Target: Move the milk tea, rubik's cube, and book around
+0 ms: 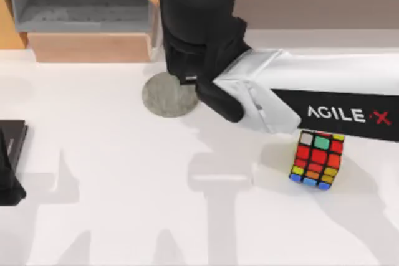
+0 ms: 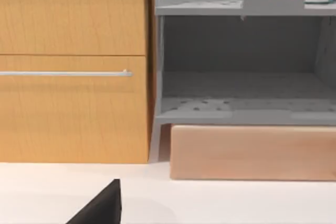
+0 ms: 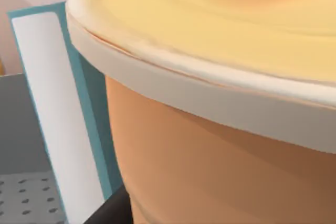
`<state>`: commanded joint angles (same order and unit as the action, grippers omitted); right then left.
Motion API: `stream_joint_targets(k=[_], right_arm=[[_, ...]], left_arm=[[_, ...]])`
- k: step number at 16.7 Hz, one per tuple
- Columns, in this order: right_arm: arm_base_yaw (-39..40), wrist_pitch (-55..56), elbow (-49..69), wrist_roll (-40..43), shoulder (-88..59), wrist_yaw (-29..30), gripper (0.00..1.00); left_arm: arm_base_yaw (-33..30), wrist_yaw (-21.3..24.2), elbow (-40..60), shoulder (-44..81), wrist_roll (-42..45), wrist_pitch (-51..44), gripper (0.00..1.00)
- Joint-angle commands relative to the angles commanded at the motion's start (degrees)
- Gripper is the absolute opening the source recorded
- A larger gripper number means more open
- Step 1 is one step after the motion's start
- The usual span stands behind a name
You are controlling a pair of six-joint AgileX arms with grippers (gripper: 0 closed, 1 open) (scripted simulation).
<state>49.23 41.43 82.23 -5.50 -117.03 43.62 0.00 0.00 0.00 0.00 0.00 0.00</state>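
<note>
Milk tea [image 3: 220, 129] sits right against my right end effector [image 1: 206, 35]; I cannot tell its grip. Cube [image 1: 317, 159] rests on the desk [image 1: 124, 185].

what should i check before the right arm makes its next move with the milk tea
1. Milk tea close to the right wrist camera: ok; grip itself: cannot tell.
2. Book upright behind the cup, near it; gap: cannot tell.
3. Grey shelf lower bay free: ok.
4. Rubik's cube on the table, away from the round coaster: ok.
5. Left gripper parked at the table's left edge: ok.
</note>
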Motion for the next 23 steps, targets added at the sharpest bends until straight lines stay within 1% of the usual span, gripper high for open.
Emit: stream_joint_targets(k=[3,7,10,15,23], right_arm=[[3.76,-0.08,4.06,-0.22,-9.11,5.81,0.0],[3.47,0.68,5.9,-0.16,-17.9,9.44,0.0],[1.84,1.07,5.64,0.03,-20.4,9.97,0.0],[1.98,1.13,5.56,-0.07,-20.48,9.88,0.0],[1.76,5.53,5.31,0.1,-24.36,10.03,0.0]], left_arm=[[0.0,0.0,0.0,0.0,0.0,0.0,1.0],[0.0,0.0,0.0,0.0,0.0,0.0,1.0],[0.0,0.0,0.0,0.0,0.0,0.0,1.0],[0.0,0.0,0.0,0.0,0.0,0.0,1.0],[0.0,0.0,0.0,0.0,0.0,0.0,1.0]])
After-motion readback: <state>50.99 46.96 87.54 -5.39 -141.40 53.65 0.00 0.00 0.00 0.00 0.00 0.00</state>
